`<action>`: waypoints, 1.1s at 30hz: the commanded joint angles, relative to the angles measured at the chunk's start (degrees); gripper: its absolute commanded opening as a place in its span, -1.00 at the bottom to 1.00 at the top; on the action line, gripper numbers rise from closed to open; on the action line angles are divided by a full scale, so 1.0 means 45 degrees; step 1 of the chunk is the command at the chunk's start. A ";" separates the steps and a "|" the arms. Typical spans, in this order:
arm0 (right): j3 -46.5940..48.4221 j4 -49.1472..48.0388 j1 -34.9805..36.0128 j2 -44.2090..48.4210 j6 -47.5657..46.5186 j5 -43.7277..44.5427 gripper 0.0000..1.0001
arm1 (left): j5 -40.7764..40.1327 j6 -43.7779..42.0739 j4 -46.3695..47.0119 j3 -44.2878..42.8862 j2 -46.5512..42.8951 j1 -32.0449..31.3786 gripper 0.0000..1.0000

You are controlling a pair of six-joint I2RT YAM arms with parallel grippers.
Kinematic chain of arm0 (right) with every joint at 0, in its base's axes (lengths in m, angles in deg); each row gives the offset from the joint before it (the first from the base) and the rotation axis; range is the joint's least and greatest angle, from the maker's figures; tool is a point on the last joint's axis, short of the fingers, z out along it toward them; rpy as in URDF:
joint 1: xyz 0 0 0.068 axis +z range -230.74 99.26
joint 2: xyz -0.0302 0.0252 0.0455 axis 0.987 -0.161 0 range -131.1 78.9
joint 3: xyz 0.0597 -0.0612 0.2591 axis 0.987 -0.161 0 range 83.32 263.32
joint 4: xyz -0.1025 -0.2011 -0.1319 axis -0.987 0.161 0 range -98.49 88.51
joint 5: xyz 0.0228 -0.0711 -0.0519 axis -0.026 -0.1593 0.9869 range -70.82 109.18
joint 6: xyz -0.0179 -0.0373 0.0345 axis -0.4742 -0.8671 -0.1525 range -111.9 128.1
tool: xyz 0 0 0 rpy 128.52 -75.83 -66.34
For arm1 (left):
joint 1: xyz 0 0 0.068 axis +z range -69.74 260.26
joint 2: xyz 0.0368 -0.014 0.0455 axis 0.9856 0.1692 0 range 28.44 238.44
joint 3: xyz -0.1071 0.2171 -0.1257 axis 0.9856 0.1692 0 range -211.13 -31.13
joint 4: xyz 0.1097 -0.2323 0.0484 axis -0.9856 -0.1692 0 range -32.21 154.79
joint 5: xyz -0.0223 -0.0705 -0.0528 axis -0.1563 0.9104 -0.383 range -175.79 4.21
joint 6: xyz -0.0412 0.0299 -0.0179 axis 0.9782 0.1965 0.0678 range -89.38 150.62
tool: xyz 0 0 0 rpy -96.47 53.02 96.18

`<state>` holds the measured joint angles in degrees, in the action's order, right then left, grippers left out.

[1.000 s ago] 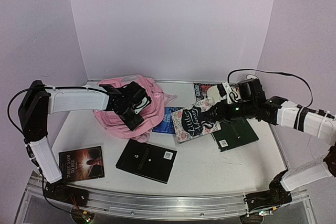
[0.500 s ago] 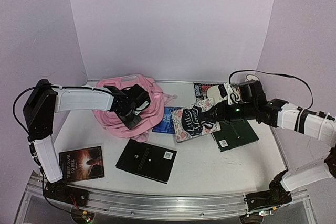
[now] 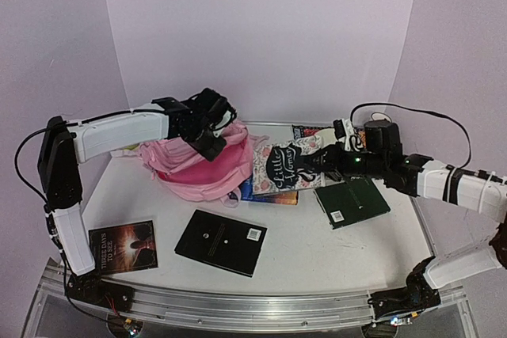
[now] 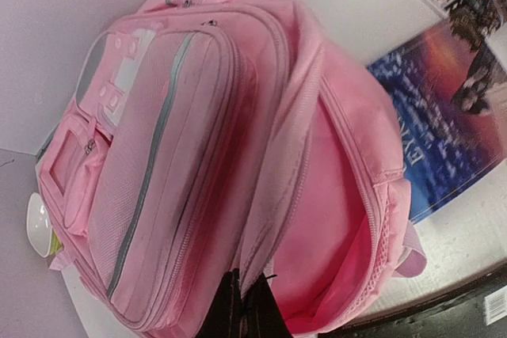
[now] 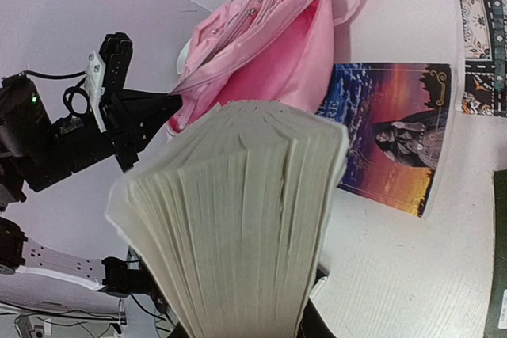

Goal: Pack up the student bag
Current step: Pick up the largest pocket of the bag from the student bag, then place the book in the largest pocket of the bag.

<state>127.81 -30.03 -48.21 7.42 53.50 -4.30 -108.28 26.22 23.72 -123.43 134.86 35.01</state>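
The student bag is a pink backpack lying at the back left, with its main compartment gaping toward the right. My left gripper is shut on the fabric rim beside the zipper and holds that edge up off the table. My right gripper is shut on a thick floral-covered book, held in the air just right of the bag's mouth. The book's cream page edges fill the right wrist view and hide the fingers. The bag lies beyond it.
A blue-and-orange book lies flat under the held book, beside the bag. On the table are a black notebook at front centre, a dark paperback at front left and a green book at right. A magazine lies at the back.
My left gripper closed on the bag's rim and rose, pulling the bag upright and its mouth open. My right gripper carried the floral book left and upward toward the bag.
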 commanded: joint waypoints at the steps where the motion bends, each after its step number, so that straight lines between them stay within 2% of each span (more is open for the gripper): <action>1: 0.0797 -0.3250 0.0096 -0.0026 0.1766 -0.0309 -1.00 | 0.0658 0.0456 0.0531 -0.2052 -0.1164 0.0016 -1.00; 11: 0.1574 -0.5345 0.0958 -0.1445 0.4240 0.1257 -1.00 | 0.2777 0.1244 -0.0147 -0.4772 -0.1188 -0.0004 -1.00; 23: 0.3016 -0.6779 0.2093 -0.4596 0.5736 0.3359 -1.00 | 0.5798 0.2618 -0.0056 -0.4855 -0.1794 -0.0301 -1.00; 33: 0.4589 -0.8799 0.2670 -0.7749 0.7229 0.5193 -1.00 | 0.6333 0.3252 0.0469 -0.4335 -0.1961 -0.0941 -1.00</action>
<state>142.14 -55.56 -37.22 -23.94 81.80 14.43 -82.70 38.65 17.33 -140.97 131.57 31.78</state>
